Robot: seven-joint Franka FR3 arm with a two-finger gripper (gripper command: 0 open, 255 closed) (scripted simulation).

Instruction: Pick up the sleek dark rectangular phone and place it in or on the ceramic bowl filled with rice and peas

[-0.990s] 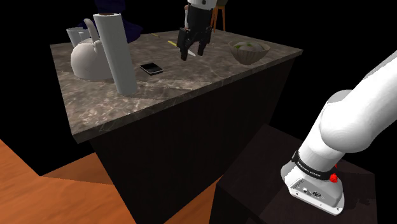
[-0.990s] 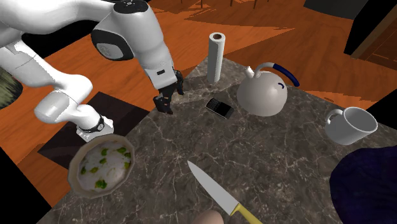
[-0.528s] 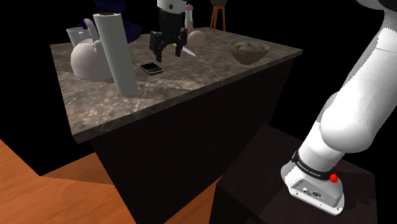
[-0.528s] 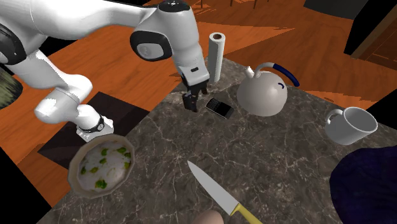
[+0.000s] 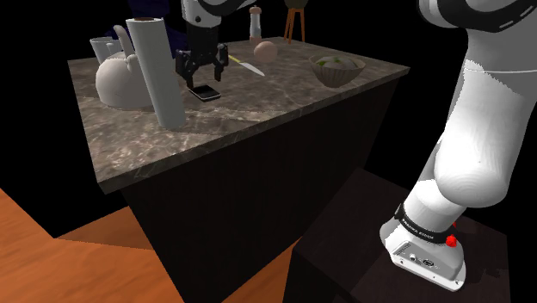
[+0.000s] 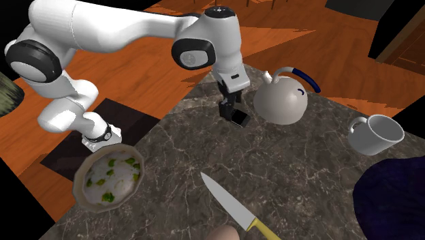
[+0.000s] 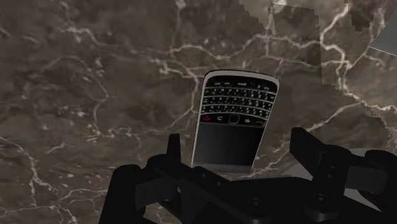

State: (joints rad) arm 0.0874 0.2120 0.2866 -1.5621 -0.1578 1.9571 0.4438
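The dark phone [image 7: 234, 121], with a keypad and a black screen, lies flat on the marble counter [image 5: 258, 112]. My gripper [image 7: 238, 153] hovers just above it, open, one finger [image 7: 173, 149] on each side of its near end and neither touching it. From the shoulder view the gripper [image 5: 200, 67] hangs over the phone [image 5: 205, 92], beside the paper roll. In the second exterior view the gripper [image 6: 231, 109] stands over the phone [image 6: 240, 118]. The bowl of rice and peas [image 6: 109, 176] sits at the counter's corner near the stand, also the bowl [image 5: 338, 71].
A white kettle [image 6: 282, 99] stands close beside the phone, and a tall paper towel roll [image 5: 157, 69] on its other side. A yellow-handled knife [image 6: 235, 210], a white mug [image 6: 373, 133] and a dark blue object [image 6: 391, 198] lie further across the counter.
The arm has swung across the counter from the bowl's side to the phone and lowered over it. The fingers remain apart. The phone has not moved.
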